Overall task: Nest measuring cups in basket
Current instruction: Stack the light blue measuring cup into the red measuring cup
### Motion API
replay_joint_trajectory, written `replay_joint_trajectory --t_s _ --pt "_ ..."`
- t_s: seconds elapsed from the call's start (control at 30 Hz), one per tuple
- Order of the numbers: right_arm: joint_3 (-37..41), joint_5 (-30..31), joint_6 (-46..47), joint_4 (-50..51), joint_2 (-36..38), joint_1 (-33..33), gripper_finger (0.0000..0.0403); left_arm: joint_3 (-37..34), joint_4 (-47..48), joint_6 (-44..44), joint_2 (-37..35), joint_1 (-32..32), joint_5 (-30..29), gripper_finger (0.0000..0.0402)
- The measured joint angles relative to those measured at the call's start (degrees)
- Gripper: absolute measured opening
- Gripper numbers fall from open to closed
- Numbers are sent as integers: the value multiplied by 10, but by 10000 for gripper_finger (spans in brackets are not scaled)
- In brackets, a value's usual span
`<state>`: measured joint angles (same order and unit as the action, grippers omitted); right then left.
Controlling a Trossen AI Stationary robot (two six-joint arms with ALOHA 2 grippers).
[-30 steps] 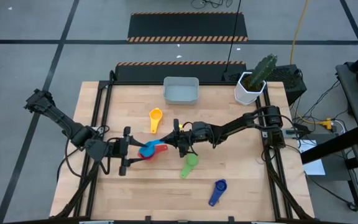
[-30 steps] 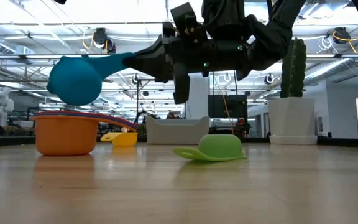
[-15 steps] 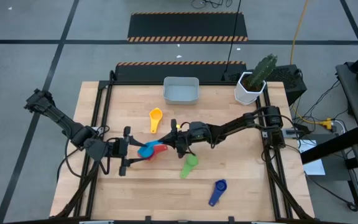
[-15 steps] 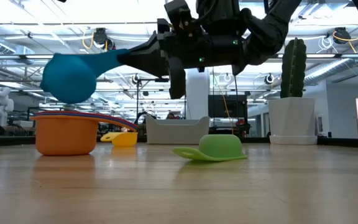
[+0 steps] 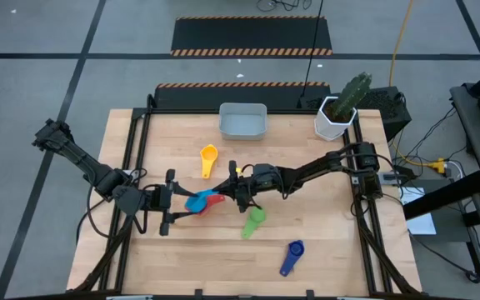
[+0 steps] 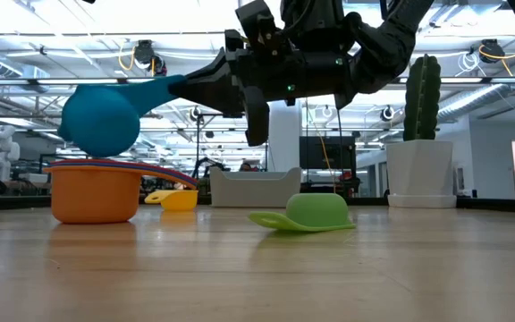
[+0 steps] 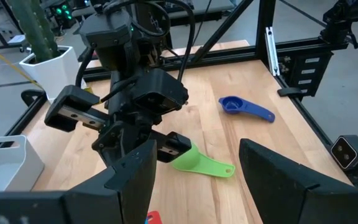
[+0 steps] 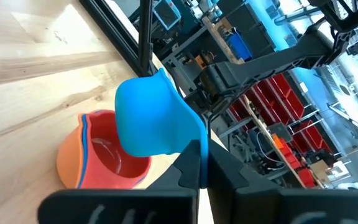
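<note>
Light blue cup (image 6: 101,119) has dipped slightly; right gripper (image 5: 233,188) stays clamped on its handle. It hangs just above the orange-red stack (image 6: 95,188) mid-worktop, handle toward the right arm. Left gripper (image 5: 167,214) open beside.

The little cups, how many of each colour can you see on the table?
yellow cup: 1
orange cup: 1
red cup, sitting inside the orange one: 1
green cup: 1
light blue cup, held up in the air: 1
blue cup: 2
Total: 7 that show clearly
</note>
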<state>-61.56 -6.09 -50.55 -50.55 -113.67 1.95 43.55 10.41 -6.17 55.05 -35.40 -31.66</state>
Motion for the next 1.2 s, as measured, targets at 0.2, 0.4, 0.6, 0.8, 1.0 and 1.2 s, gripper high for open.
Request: replay_joint_trajectory --t_s 0.2,0.4,0.6,0.8,1.0,1.2 --pt "0 0 4 8 0 -1 4 0 -2 2 0 0 0 232" --pt "0 0 28 11 0 -5 5 0 -5 8 0 0 0 232" --pt "0 0 36 12 0 -5 35 0 -11 15 0 0 0 232" --pt "0 1 39 21 0 -5 77 0 -12 20 0 0 0 232" --pt "0 2 29 51 0 -5 86 0 -12 21 0 0 0 232" --pt "1 4 21 64 8 -5 86 0 -11 21 0 0 0 232"
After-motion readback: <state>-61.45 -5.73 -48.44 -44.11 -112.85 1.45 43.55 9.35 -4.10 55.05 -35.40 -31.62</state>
